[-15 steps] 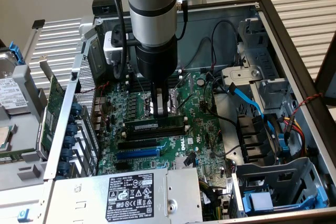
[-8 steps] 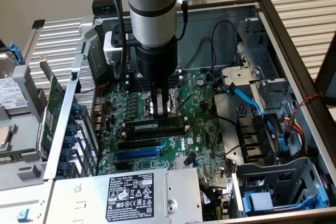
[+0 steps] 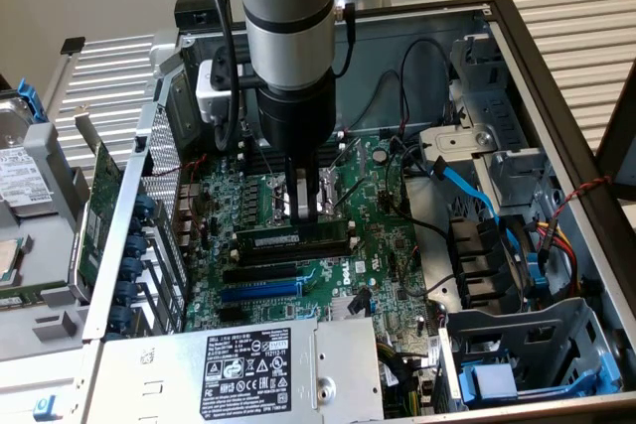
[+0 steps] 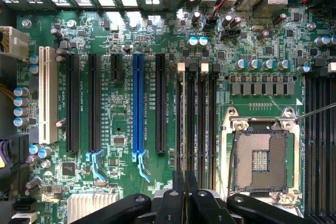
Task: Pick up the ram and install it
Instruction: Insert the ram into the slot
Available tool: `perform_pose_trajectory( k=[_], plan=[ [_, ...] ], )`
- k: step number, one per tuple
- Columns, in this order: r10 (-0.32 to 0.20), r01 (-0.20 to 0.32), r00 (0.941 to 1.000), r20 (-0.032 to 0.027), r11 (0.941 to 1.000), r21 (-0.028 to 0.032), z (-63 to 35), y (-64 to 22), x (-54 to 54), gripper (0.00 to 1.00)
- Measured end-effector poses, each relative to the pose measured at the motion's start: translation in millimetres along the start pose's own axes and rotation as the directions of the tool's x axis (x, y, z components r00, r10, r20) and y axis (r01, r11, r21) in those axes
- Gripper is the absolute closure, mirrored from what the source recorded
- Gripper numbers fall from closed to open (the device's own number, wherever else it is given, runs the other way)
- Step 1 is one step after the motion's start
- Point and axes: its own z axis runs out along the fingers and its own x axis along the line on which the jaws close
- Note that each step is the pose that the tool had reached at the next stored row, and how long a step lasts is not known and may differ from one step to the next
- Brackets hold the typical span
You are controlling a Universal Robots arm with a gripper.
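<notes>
The ram point(image 3: 293, 238), a long narrow green stick with a white label, stands on edge in a black memory slot of the motherboard point(image 3: 388, 245) inside the open computer case. My gripper point(image 3: 304, 215) comes straight down onto the middle of its top edge. In the wrist view the two black fingers point(image 4: 178, 184) sit close together around a thin line. That line runs along the slot nearest the black expansion slots, among the memory slots point(image 4: 202, 119) with white end clips. The gripper point(image 4: 185, 179) looks shut on the ram's upper edge.
The open CPU socket point(image 4: 261, 161) lies beside the memory slots, and a blue slot point(image 4: 137, 103) lies on the other side. A power supply point(image 3: 248, 369) sits along the case's near edge in the exterior view. A drive cage point(image 3: 527, 345) and cables point(image 3: 467, 186) fill the exterior view's right. A green expansion card point(image 3: 99, 206) leans outside the case at the exterior view's left.
</notes>
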Motion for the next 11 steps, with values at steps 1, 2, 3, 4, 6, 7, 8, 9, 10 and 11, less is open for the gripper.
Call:
perform_pose_trajectory(
  k=[1, 2, 3, 4, 6, 7, 8, 9, 10, 11],
  plan=[
    [0.0, 0.0, 1.0, -0.0001, 1.0, -0.0001, 0.1, 0.0, 0.0, 0.88],
    [0.0, 0.0, 1.0, 0.0, 1.0, 0.0, 0.4, 0.0, 0.0, 0.88],
    [0.0, 0.0, 1.0, 0.0003, 1.0, 0.0002, 0.8, 0.1, 0.0, 0.88],
    [0.0, 0.0, 1.0, 0.0, 1.0, 0.0001, 0.9, 0.2, 0.0, 0.88],
    [0.0, 0.0, 1.0, -0.0001, 1.0, 0.0, 1.3, 0.4, 0.1, 0.88],
    [0.0, 0.0, 1.0, -0.0001, 1.0, 0.0, 1.4, 0.5, 0.1, 0.88],
    [0.0, 0.0, 1.0, 0.0, 1.0, 0.0, 1.6, 0.6, 0.1, 0.88],
    [0.0, 0.0, 1.0, 0.0, 1.0, 0.0, 1.9, 0.6, 0.1, 0.88],
    [0.0, 0.0, 1.0, 0.0, 1.0, 0.0001, 2.2, 0.6, 0.1, 0.88],
    [0.0, 0.0, 1.0, 0.0, 1.0, 0.0, 2.5, 0.6, 0.1, 0.88]
  ],
)
